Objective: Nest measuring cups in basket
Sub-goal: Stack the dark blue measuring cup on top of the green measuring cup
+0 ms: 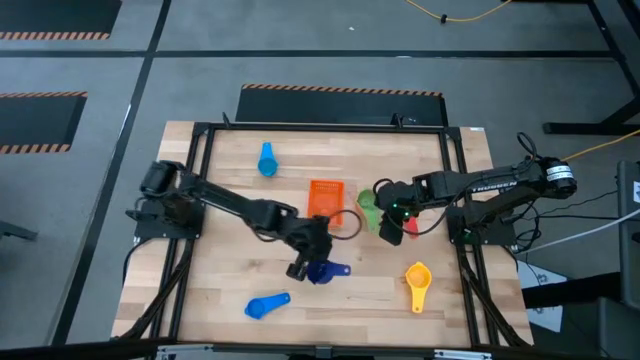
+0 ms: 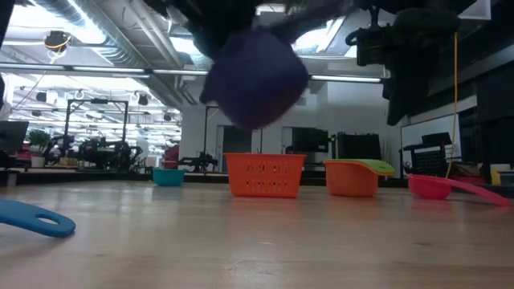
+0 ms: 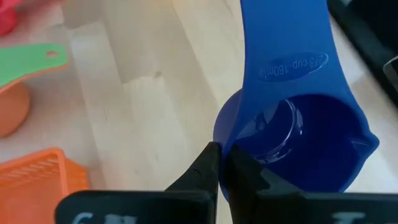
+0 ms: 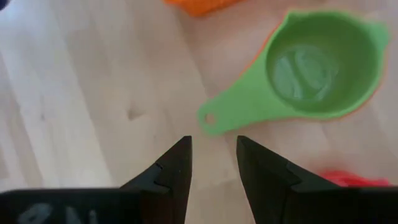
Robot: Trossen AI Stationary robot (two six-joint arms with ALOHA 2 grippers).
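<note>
The left gripper is pinching the dark blue cup by its rim, fingers squeezed tight, lifting it off the worktop's middle presumably for the basket, while the right gripper is hovering, fingers spread, over the green cup.

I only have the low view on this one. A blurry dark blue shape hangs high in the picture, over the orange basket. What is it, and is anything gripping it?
Observer: It is the dark blue measuring cup. The left end effector is shut on its rim.
Operator: And the green piece on top of the orange cup?
Observer: That is the green cup, nested inside the orange cup.
Operator: Is the right arm doing anything to it?
Observer: No. The right end effector is open above bare wood, just short of the green cup's handle.
</note>
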